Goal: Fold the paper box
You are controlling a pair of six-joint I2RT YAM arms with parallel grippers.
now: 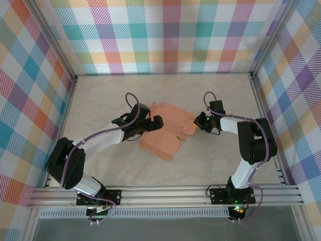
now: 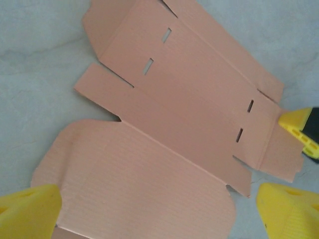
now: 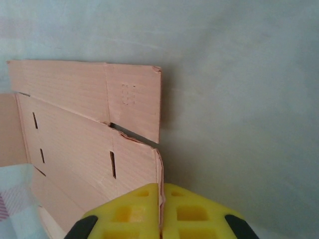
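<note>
The first fold seems begun: the box's (image 1: 168, 128) end flap is pinched by the right hand (image 3: 160, 191), the left hand (image 1: 152, 123) is spread above it, and a lift along the crease is needed.

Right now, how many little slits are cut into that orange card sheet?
4 on the paper box, seen from the left wrist: two slits near its top, two near its right end. Others may be hidden.
</note>
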